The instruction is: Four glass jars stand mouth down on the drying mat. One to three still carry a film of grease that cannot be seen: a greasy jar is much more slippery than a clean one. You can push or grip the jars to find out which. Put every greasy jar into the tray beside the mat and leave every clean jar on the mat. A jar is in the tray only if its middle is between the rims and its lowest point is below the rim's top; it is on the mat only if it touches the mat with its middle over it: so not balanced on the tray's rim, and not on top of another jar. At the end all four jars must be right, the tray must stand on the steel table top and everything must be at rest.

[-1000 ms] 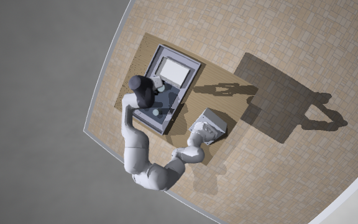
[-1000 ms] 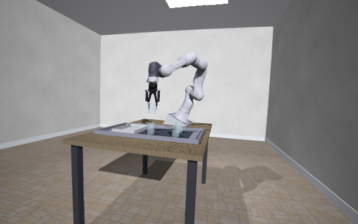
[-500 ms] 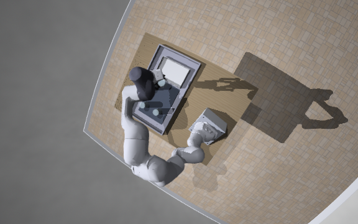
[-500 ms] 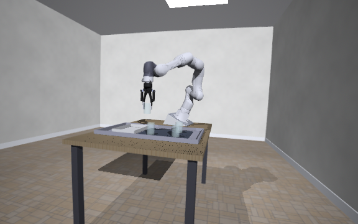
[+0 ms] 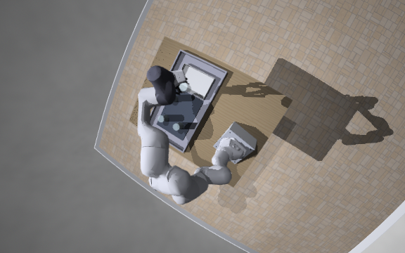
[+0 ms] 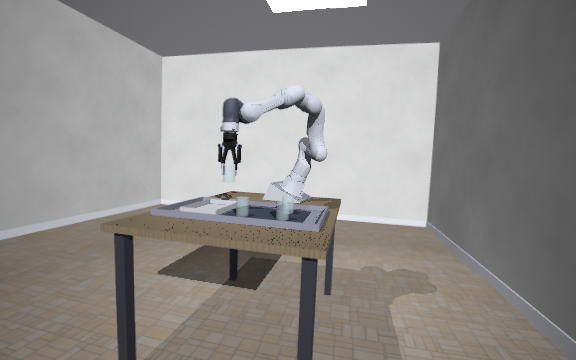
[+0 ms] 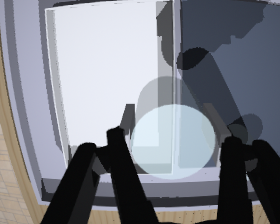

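Note:
My gripper (image 6: pixel 229 171) (image 7: pixel 169 117) is shut on a pale, see-through jar (image 5: pixel 183 87) (image 6: pixel 228 175) (image 7: pixel 173 150), held mouth down and clear of everything. In the wrist view the jar overlaps the tray's edge nearest the mat; it hangs high above. The white tray (image 5: pixel 200 81) (image 7: pixel 101 75) shows no jar in it. Two jars (image 5: pixel 161 119) (image 5: pixel 176 126) stand at the far end of the dark mat (image 5: pixel 194 105) (image 7: pixel 261 75). The exterior view shows three standing jars, one (image 6: pixel 242 206) near the tray, one (image 6: pixel 282 214) at the right and one (image 6: pixel 288 200) behind it. The arm hides the near-tray jar in the top view.
A raised grey rim (image 5: pixel 217 85) (image 6: pixel 193 216) surrounds the tray and mat. The arm's base (image 5: pixel 245 135) stands on the wooden table (image 5: pixel 245 105) beside it. Shadows of arm and jars fall over the mat.

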You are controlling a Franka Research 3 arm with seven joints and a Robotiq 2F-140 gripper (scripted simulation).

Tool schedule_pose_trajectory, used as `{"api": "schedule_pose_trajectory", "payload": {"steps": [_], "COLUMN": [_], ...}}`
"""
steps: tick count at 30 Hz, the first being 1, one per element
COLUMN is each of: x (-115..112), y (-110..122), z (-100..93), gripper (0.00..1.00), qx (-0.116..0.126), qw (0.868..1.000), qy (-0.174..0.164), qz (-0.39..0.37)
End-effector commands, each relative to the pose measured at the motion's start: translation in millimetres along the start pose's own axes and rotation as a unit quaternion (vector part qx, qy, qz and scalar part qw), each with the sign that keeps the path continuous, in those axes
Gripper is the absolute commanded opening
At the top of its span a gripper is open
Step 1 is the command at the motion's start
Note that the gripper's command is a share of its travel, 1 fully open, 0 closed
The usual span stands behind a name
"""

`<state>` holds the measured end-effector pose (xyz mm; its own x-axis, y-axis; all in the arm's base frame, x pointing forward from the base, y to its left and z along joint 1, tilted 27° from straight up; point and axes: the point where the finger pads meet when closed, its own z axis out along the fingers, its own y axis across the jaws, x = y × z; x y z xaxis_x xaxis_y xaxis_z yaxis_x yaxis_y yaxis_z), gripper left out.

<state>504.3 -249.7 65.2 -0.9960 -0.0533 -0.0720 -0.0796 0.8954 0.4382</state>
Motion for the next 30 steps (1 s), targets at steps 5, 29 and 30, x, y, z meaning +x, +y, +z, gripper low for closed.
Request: {"api": "schedule_pose_trajectory", "payload": {"steps": [5,29,30], "x": [-5.7,-29.8,-29.8], "y": [-23.5,-81.2,-81.2], "z": [-0.9,-0.6,-0.6], "gripper": [0.00,0.00,0.00], "qx": [-0.002,-0.002,-0.002], "qw": [1.000,1.000,1.000], "qy": [0.003,0.003,0.003], "qz": [-0.004,-0.004,-0.004]}}
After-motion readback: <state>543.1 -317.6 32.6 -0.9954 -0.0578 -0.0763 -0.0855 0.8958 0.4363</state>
